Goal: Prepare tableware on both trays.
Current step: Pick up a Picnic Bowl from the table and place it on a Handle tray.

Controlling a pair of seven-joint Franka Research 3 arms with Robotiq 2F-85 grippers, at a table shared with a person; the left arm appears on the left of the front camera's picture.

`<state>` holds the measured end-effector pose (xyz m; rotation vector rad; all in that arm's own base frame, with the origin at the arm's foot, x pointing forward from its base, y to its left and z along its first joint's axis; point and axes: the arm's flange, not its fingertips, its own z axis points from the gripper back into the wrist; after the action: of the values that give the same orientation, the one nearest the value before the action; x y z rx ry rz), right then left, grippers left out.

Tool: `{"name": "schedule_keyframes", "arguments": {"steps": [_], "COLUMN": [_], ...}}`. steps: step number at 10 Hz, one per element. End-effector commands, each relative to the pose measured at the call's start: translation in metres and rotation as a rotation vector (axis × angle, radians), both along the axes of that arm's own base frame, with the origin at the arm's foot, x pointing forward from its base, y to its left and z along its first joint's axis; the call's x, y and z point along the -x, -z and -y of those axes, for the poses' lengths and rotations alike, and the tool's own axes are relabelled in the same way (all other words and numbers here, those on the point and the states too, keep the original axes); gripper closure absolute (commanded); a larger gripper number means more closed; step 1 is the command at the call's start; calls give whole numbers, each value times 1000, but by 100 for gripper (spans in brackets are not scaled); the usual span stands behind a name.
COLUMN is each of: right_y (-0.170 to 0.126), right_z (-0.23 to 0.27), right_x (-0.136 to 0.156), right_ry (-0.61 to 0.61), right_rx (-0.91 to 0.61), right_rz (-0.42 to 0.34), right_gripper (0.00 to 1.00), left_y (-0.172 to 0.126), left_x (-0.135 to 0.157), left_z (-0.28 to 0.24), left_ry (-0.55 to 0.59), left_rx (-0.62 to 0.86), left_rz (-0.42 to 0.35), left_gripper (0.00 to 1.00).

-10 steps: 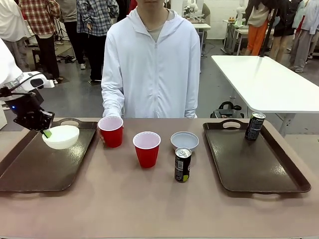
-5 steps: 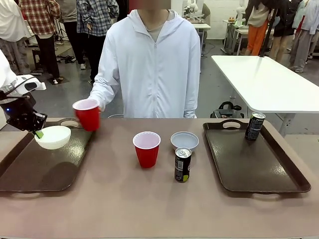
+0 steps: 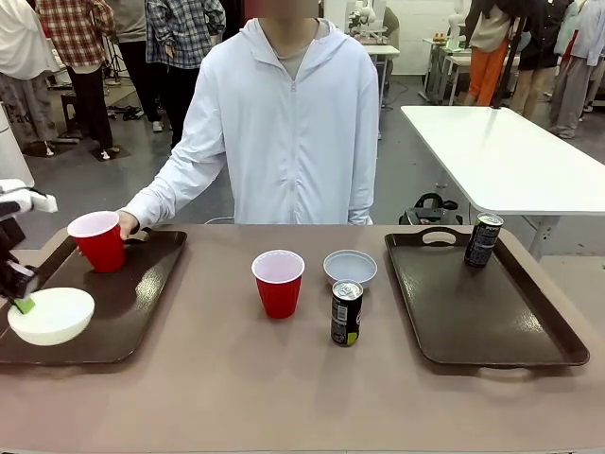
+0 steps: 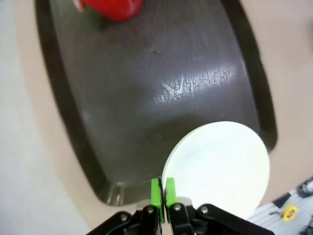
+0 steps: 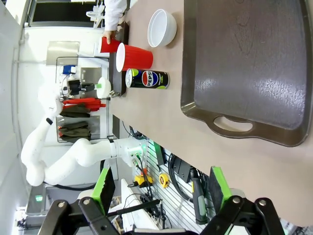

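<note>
The left pincer (image 4: 163, 188) is clamped on the rim of the white bowl (image 4: 220, 166), low at the corner of the left tray (image 4: 146, 88), apparently to set it down. Beyond the bowl, a person's hand (image 3: 128, 224) stands a red cup (image 3: 97, 241) on that tray. The right pincer (image 5: 160, 176) hangs apart and empty, with the right tray (image 5: 244, 58) ahead of it.

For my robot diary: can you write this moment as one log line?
left gripper: shut on white bowl rim, at left tray | right gripper: open, empty | person's hand: holding red cup at left tray
</note>
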<state>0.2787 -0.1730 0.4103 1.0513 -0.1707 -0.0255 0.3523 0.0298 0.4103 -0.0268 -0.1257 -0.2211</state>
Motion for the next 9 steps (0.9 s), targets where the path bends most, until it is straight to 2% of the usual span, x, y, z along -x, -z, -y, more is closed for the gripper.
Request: {"name": "schedule_keyframes", "arguments": {"steps": [1, 4, 5, 6, 9], "right_y": [0, 0, 0, 0, 0], "right_z": [0, 0, 0, 0, 0], "right_x": [0, 0, 0, 0, 0], "right_ry": [-2, -2, -2, -2, -2], "right_rx": [-11, -11, -11, -11, -11], "right_rz": [10, 10, 10, 10, 10], "right_gripper": [0, 0, 0, 0, 0], "left_y": [9, 17, 19, 27, 55], "left_x": [5, -5, -11, -14, -34], "left_z": [-2, 4, 11, 20, 43], "left_ry": [-17, -34, -25, -26, -51], "left_rx": [0, 16, 74, 107, 72], "left_rz": [13, 9, 49, 64, 57], "left_gripper": [100, 100, 100, 100, 100]}}
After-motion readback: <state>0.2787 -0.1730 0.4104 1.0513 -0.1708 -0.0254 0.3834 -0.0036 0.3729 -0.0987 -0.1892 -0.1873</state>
